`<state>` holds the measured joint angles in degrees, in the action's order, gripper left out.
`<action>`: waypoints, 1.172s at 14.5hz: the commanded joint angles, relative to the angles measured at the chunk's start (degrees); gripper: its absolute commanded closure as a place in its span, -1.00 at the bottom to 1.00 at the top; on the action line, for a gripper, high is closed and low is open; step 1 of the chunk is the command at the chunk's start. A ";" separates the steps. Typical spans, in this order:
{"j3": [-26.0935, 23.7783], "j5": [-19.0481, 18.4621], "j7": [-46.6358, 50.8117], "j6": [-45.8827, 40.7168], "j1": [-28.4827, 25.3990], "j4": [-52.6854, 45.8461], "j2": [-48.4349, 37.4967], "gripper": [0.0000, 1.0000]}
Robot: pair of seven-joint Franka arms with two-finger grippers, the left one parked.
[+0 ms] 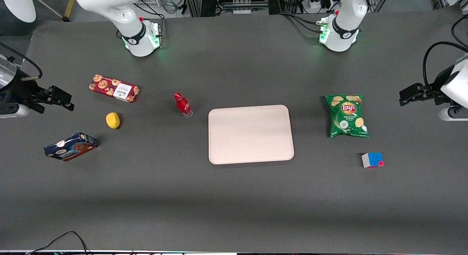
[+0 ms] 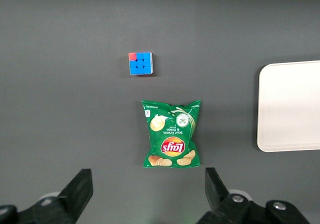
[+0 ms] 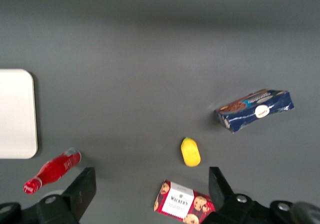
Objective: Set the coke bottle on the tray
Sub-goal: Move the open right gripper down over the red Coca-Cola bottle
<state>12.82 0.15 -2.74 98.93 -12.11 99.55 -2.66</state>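
The open, empty gripper [image 1: 60, 101] waits at the working arm's end, well apart from the upright bottle [image 1: 183, 105], which stands between it and the tray [image 1: 251, 134].

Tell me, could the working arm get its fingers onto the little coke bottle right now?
Probably yes. The coke bottle stands alone on the table beside the tray, nothing touching it. The gripper hangs open toward the working arm's end, with only open table between it and the bottle.

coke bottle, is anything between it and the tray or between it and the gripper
Nothing visible blocks either path. The coke bottle stands on bare table beside the tray. The gripper, jaws open, hangs at the working arm's end; the cookie box and lemon flank that line without crossing it.
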 commanded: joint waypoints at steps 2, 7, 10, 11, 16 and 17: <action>-3.49 0.02 1.68 -2.43 -0.64 1.60 -0.24 -1.00; -10.70 0.11 9.23 4.84 -0.64 16.06 -7.42 -1.00; -15.88 0.89 15.64 15.65 -0.64 29.18 -13.42 -1.00; -17.99 2.64 17.75 17.33 -0.64 30.95 -13.42 -1.00; -29.06 3.45 28.21 30.08 -0.64 39.14 -11.76 -1.00; -30.39 3.45 29.54 31.05 -0.64 39.23 -10.62 -1.00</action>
<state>-13.47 2.38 22.03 125.38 -12.91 135.84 -14.03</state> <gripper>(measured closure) 0.000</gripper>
